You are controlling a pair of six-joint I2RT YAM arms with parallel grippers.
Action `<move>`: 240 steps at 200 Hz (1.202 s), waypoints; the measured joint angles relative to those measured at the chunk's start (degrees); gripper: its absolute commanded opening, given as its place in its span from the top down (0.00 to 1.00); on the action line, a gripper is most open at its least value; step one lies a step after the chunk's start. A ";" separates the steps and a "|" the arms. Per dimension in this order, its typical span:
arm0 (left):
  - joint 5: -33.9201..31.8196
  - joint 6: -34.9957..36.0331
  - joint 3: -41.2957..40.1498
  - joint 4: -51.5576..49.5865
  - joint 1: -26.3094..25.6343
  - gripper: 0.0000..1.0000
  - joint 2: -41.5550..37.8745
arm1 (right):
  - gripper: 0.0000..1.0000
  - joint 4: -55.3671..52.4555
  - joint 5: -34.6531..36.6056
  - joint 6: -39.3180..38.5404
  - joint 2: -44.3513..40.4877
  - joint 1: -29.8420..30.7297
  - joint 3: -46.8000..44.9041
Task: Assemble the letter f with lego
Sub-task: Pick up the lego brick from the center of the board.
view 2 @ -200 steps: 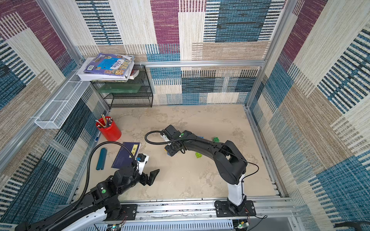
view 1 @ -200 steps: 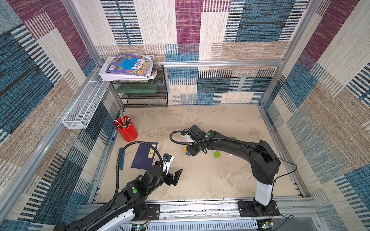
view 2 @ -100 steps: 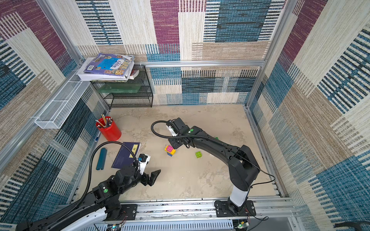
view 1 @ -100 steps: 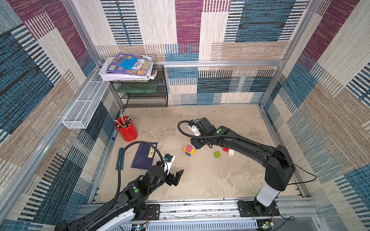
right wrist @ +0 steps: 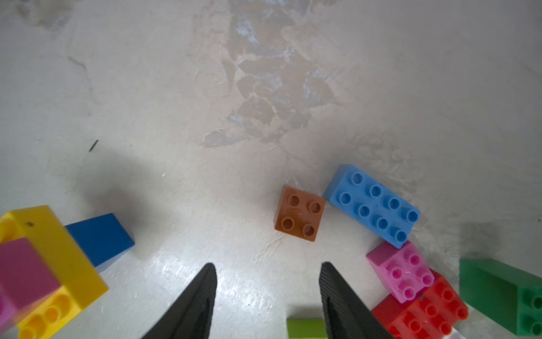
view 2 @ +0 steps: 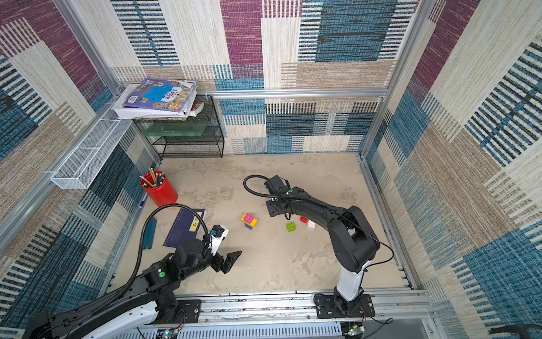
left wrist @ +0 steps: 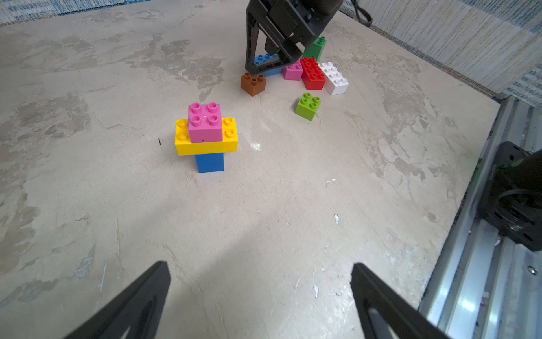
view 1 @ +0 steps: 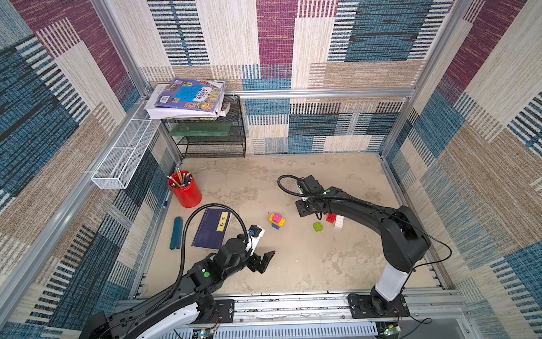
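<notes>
Top views, stack (view 1: 276, 220): pink brick on yellow on blue, standing upright near the middle of the table (view 1: 296, 264).
Top views, left gripper (view 1: 264, 261): hung low at the front, well apart from the stack.
Top views, right gripper (view 1: 309, 212): pointed down between the stack and the red brick (view 1: 330, 218), with the white brick (view 1: 339, 222) and lime brick (view 1: 317, 226) near.
Left wrist, left gripper: jaws were spread fully wide, with only bare table between them and nothing held.
Left wrist, loose bricks: the brown brick (left wrist: 253, 84), light blue brick (left wrist: 265, 60), loose pink brick (left wrist: 293, 70) and dark green brick (left wrist: 315, 48) clustered with the red and white ones. The lime one lay a little apart.
Right wrist, right gripper: jaws stood partly apart and held nothing.
Right wrist, brown brick: lay studs up, just beyond the fingertips and just beside the light blue brick.
</notes>
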 measured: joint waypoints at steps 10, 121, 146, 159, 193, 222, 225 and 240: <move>-0.02 0.04 0.00 -0.22 0.00 0.01 -0.26 | 0.41 0.68 0.00 0.42 0.52 -0.68 -0.59; -1.57 0.20 0.37 -2.99 0.00 0.01 -2.16 | 0.47 5.03 -3.85 1.53 6.05 -4.52 -0.31; -1.64 0.20 0.37 -3.15 0.00 0.01 -2.25 | 0.48 5.03 -4.04 1.11 6.97 -4.52 0.55; -1.77 0.20 0.37 -3.15 0.00 0.01 -2.25 | 0.49 5.03 -4.13 0.96 7.30 -4.52 1.01; -2.38 0.17 0.37 -3.17 0.00 0.01 -2.25 | 0.51 5.03 -4.48 0.48 8.02 -4.59 1.70; -2.60 0.17 0.37 -3.17 0.00 0.01 -2.25 | 0.53 5.01 -5.03 -0.11 8.50 -4.57 1.97; -2.60 0.17 0.37 -3.17 0.00 0.01 -2.25 | 0.53 4.98 -5.05 -0.09 8.55 -4.57 1.97; -2.62 0.17 0.37 -3.17 0.00 0.01 -2.25 | 0.55 4.98 -5.05 -0.11 8.68 -4.57 1.97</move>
